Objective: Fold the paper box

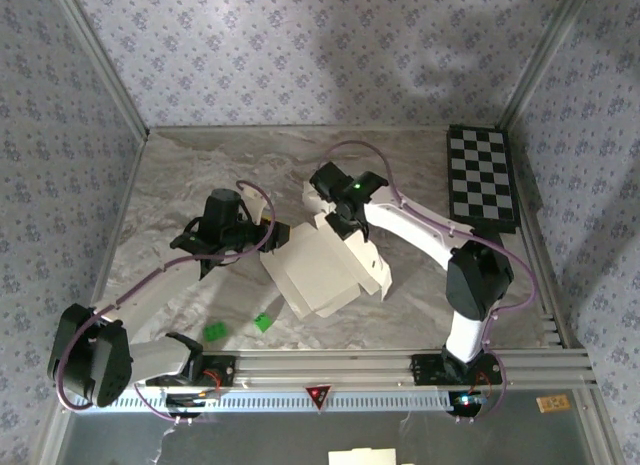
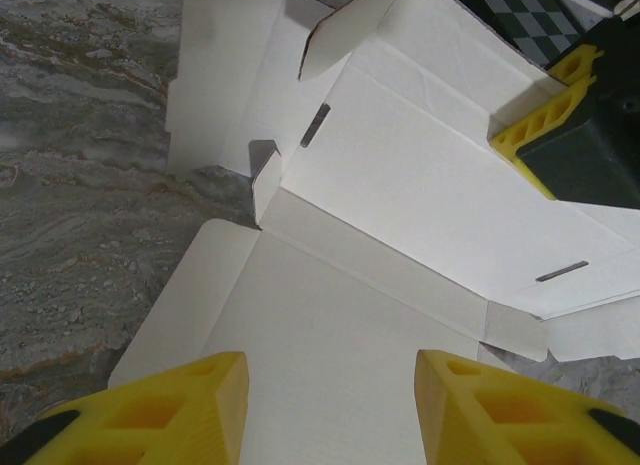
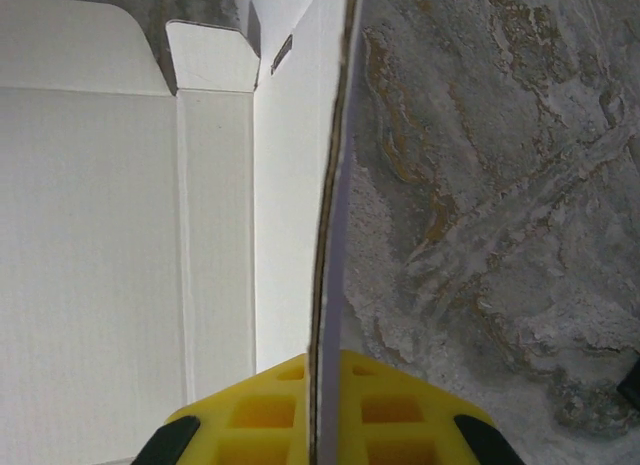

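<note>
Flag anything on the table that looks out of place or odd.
A green bit and a second green bit lie loose on the table at its near edge, close to the paper box; they look like stray scraps. The box itself lies skewed, only partly folded.

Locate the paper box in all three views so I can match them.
Top external: paper box mid-frame, just below centre.
Left wrist: centre and right, flaps spread.
Right wrist: left half, with one wall edge-on up the middle.
Shared landmark: the right claw pinching that upright wall. It is yellow at upper right in left wrist and bottom centre in its own view.
</note>
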You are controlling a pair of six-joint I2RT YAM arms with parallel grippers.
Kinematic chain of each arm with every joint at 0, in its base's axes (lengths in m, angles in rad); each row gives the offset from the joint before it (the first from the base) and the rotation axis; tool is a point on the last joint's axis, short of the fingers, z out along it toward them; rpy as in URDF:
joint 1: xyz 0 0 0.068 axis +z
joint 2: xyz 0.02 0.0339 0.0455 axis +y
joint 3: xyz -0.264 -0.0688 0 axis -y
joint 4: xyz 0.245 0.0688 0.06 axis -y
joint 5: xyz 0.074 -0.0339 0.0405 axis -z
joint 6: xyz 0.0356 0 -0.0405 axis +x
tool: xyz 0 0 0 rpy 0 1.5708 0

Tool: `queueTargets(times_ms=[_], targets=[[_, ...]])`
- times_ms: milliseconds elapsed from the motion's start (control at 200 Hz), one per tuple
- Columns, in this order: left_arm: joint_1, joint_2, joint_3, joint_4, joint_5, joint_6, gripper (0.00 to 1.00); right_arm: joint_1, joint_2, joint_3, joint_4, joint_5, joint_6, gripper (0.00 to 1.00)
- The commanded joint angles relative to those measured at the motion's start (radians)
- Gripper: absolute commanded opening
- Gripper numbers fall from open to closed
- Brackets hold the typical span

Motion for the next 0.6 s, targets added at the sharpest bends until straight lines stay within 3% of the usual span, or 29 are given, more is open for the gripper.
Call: queueTargets(times_ms=[0,595], targets=[[-0.008,-0.003,-0.002,0.009,0.016,-0.005,0.48,0.028,0.073,-0.032,-0.059,-0.052,0.015,0.00],[-0.002,-0.021,0.012,-0.010,-0.015,0.015,0.48,0.057,0.096,-0.031,-0.052,-0.075,0.026,0.00]])
